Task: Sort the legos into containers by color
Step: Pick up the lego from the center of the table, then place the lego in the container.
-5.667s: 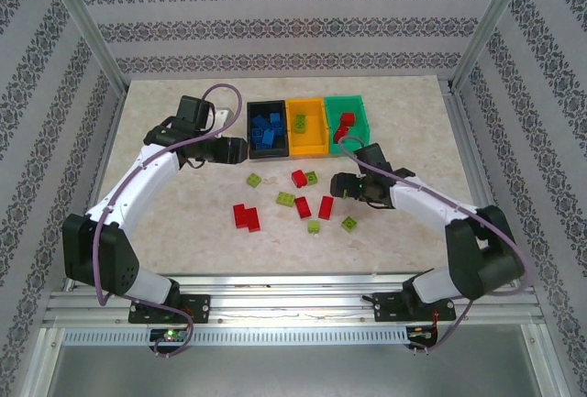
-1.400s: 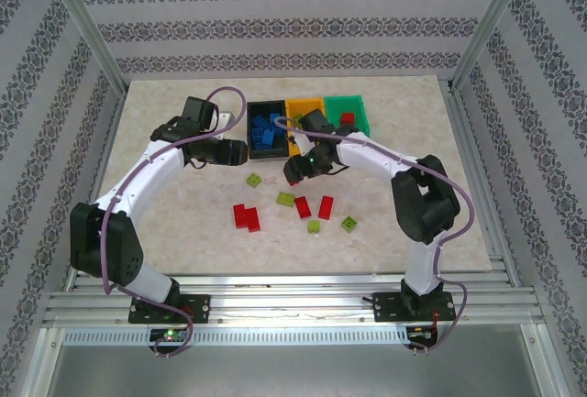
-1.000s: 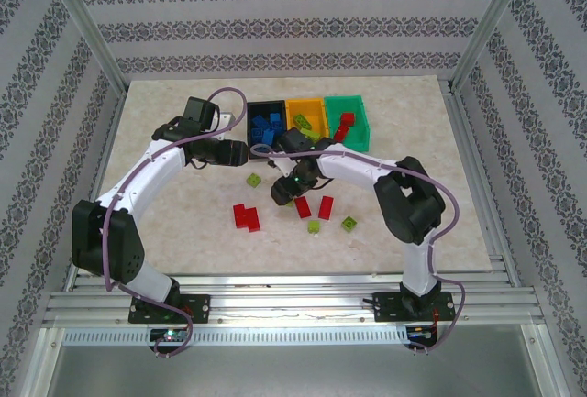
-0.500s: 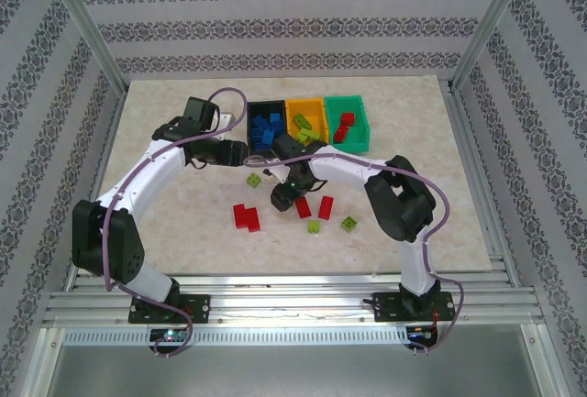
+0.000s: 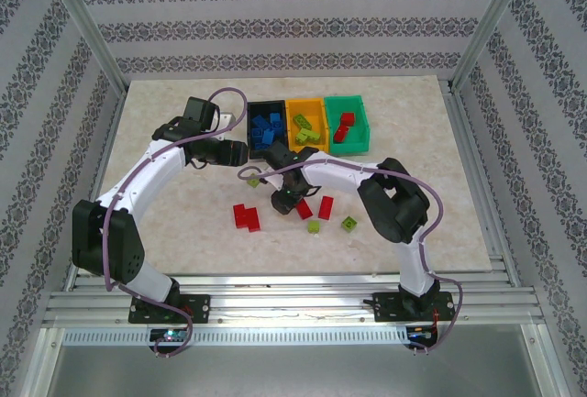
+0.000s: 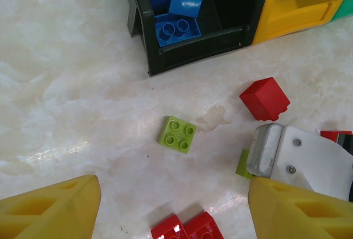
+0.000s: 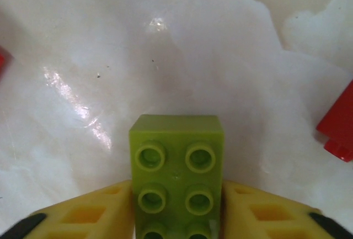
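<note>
The right gripper (image 7: 176, 200) is clamped on the two long sides of a lime green brick (image 7: 176, 156), which lies on the counter (image 7: 83, 40). The brick is probably light, stiff and smooth, so the flat sides seem the best hold. The left gripper (image 6: 172, 197) is apart and empty.

Three bins (image 5: 310, 148), two arms (image 5: 151, 168), four lime bricks (image 5: 349, 223) outside the bins.
</note>
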Robot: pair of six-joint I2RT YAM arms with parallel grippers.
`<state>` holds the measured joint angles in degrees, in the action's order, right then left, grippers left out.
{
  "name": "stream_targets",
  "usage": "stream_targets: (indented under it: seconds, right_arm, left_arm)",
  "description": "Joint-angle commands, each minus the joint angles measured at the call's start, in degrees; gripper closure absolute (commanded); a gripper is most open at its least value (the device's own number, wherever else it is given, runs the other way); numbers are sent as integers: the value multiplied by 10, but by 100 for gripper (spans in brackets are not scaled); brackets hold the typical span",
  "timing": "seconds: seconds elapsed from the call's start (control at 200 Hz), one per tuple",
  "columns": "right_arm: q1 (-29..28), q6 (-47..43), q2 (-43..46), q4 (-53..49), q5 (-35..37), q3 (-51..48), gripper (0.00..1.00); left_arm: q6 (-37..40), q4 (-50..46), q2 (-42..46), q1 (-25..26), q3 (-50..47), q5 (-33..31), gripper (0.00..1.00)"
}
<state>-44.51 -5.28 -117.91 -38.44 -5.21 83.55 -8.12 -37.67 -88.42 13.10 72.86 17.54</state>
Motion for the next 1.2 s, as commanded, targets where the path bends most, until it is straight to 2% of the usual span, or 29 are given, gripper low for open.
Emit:
stream_targets:
  seconds: [0.0,0.235,0.505,0.655,0.799,1.029,1.194]
  right_arm:
    - [-1,-1,19,8,13,-17,61]
    - [24,25,76,51,-31,-33,63]
    - [109,108,114,94,-67,-10,62]
    - [154,142,84,78,-40,53,62]
    - [180,143,24,48,26,141,62]
    - [206,140,-93,1,42,307,59]
    - [207,108,-139,-25,113,379,47]
  left_arm:
    - [8,-12,-5,-6,11,-1,29]
    - [8,-13,-7,-6,11,0,29]
    - [6,-14,-12,-6,13,6,29]
    - [4,-15,-16,-6,16,13,29]
    - [4,-17,-21,-6,17,16,29]
    - [6,-28,-36,-6,24,16,28]
    - [8,-39,-53,-6,32,20,27]
